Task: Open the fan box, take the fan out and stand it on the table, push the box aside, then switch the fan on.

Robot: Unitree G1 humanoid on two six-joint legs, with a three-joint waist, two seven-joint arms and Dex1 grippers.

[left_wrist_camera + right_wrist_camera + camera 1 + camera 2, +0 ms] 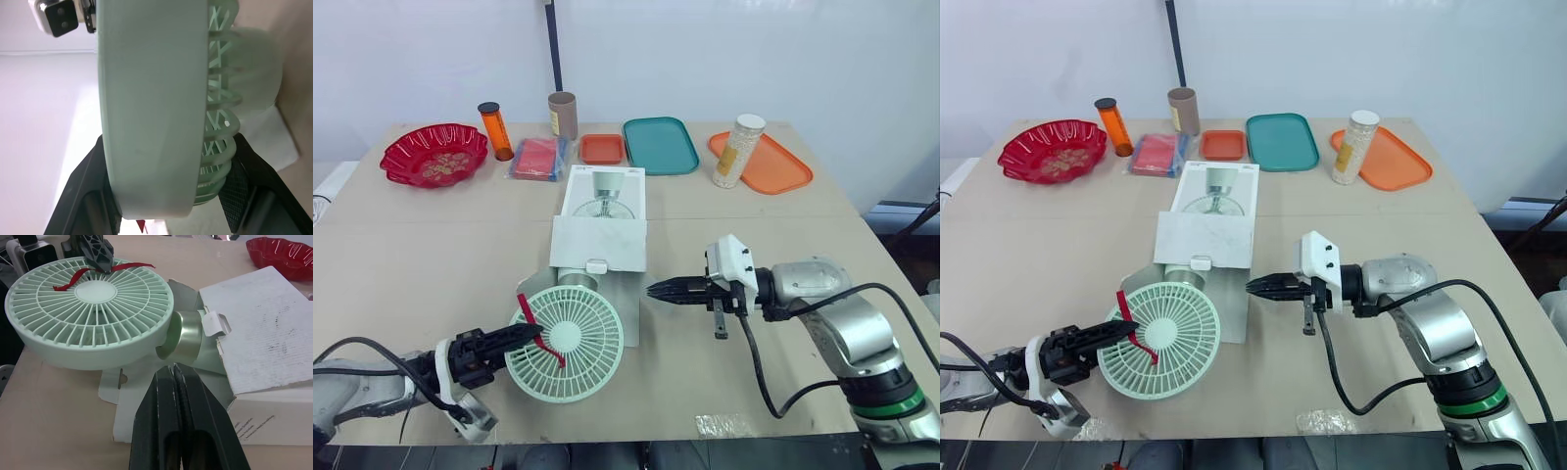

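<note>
Now, extraction step: your left gripper (527,336) clamps the pale-green round plastic fan (573,345), white cardboard box (600,235) just beyond; right gripper (658,289) clenched, empty. Next, probably stand it upright.

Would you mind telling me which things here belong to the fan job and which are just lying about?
Job: fan, box.
Lying about: red bowl, orange bottle, brown tube, red packet, small orange tray, teal tray, large orange tray, jar.

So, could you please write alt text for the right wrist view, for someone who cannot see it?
A pale green fan lies half out of an open white box, its rim held by the left gripper. The right gripper, shut, points at the fan's neck.
</note>
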